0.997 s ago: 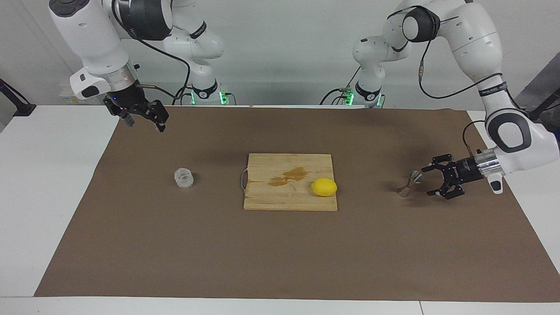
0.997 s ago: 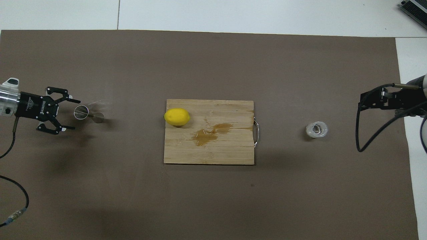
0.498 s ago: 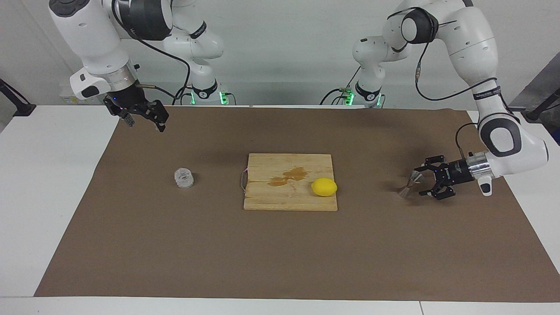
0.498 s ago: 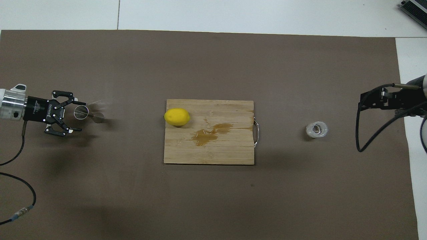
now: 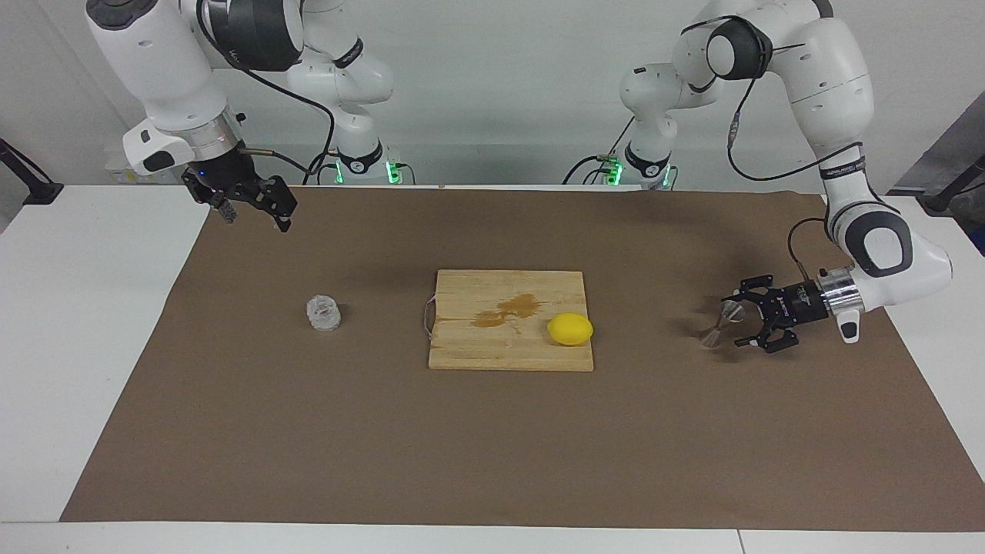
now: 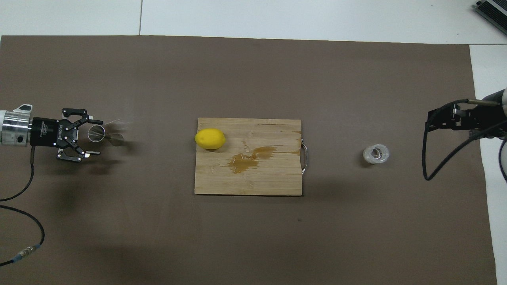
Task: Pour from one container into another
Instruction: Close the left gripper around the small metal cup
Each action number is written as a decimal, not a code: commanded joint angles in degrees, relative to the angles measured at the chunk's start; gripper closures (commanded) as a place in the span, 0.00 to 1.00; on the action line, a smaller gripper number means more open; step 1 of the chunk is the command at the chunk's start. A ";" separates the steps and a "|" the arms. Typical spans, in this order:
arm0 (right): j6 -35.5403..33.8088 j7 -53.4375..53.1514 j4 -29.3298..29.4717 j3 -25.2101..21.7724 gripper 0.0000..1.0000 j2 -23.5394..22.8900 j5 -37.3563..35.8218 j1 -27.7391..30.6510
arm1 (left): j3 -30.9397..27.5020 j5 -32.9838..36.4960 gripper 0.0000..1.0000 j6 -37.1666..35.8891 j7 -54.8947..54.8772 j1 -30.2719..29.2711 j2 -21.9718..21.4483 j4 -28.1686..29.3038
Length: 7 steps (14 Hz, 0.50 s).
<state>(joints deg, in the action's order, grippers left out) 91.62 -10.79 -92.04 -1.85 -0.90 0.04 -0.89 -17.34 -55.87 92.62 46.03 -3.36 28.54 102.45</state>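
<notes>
Your left tool (image 5: 732,322) hung wide open just beside the steel jigger (image 5: 719,323), which stood at its end of the counter (image 5: 46,323), gripping nothing. Your right tool (image 5: 250,206) waited open and empty, well apart from the glass cup (image 5: 324,313).

Bright even light from above, both views sharp. Soft blurry arm shadows on brown mat (image 5: 492,431) beside cutting board (image 6: 253,182). No glare.

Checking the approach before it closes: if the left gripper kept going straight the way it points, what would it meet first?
The jigger. The left gripper is low, open and tilted downward, pointing at it from the left arm's end; the jigger's upper cone looks to be almost between its fingers already.
</notes>
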 commanded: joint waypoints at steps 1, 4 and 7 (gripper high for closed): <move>-0.04 0.95 -0.24 0.26 0.00 0.46 0.75 0.63 | -0.77 -1.96 0.00 -2.26 -1.56 -0.25 0.81 0.55; -0.04 0.95 -0.24 0.18 0.00 0.46 0.75 0.63 | -0.77 -3.45 0.00 -4.02 -1.82 -0.51 1.08 0.82; -0.04 0.95 -0.24 0.26 0.00 0.46 0.75 0.63 | -0.77 -3.54 0.00 -4.64 -2.52 -0.60 1.08 0.82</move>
<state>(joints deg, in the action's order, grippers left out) 91.62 -10.79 -92.04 -1.85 -0.90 0.04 -0.89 -17.49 -58.04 89.74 45.15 -3.70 29.47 102.63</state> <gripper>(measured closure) 0.000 0.000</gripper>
